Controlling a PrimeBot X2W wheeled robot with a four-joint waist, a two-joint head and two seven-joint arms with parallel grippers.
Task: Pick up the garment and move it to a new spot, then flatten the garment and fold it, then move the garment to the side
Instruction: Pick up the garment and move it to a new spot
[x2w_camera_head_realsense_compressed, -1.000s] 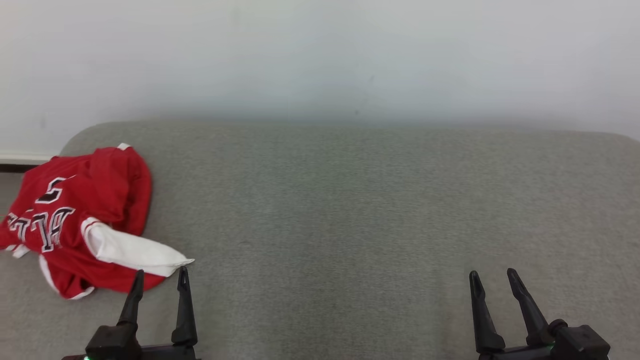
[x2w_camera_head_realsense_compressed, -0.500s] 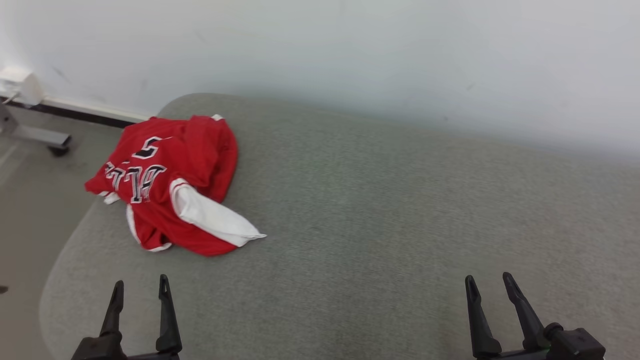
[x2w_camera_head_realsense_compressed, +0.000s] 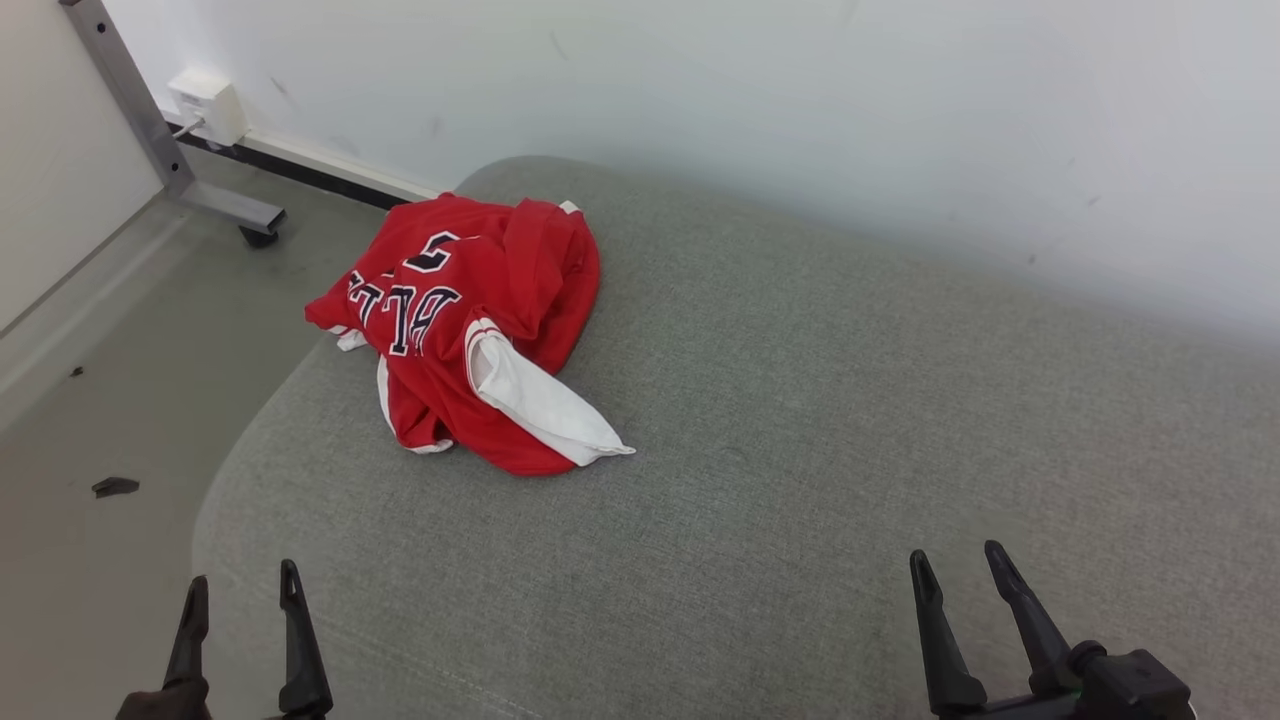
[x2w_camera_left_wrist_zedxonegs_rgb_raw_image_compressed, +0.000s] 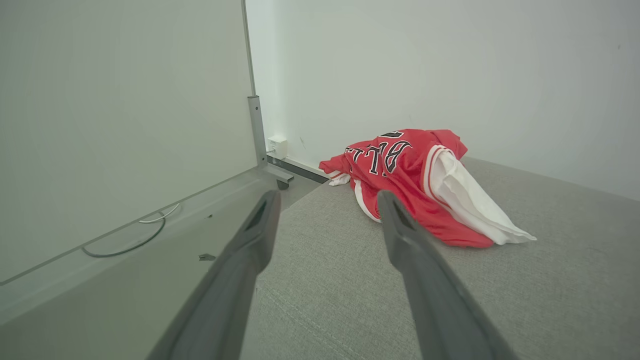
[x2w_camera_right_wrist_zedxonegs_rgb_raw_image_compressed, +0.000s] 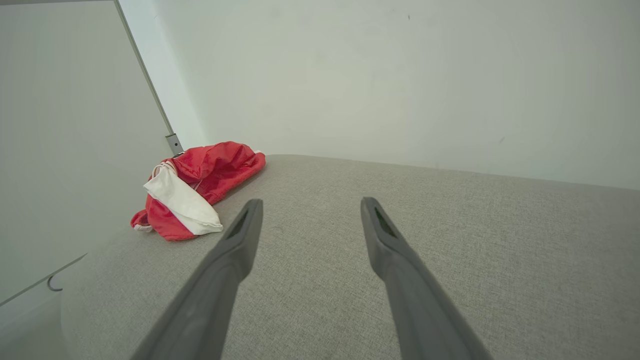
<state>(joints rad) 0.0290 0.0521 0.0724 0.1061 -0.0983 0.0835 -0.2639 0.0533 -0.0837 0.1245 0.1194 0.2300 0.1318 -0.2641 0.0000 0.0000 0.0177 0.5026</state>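
Black two-fingered left gripper (x2w_camera_head_realsense_compressed: 241, 578), right gripper (x2w_camera_head_realsense_compressed: 954, 552): both spread, empty, near edge | grey woven fabric cushion (x2w_camera_head_realsense_compressed: 800, 420): carries garment | crumpled red-and-white jersey garment (x2w_camera_head_realsense_compressed: 455, 300): far-left corner, at edge | risk: pinching white sleeve (x2w_camera_head_realsense_compressed: 540, 405) alone may drag it floorward

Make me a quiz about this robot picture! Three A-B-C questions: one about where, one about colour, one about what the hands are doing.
1. Where on the grey cushion is the shirt? A) middle B) far left corner C) right edge
2. What colours is the shirt? A) red and white B) blue and yellow C) green
3. How are the left hand and right hand? A) both gripping the shirt B) one gripping it C) both open, empty
B: it lies by the far left corner; A: red cloth, white parts; C: both spread, away from the shirt.
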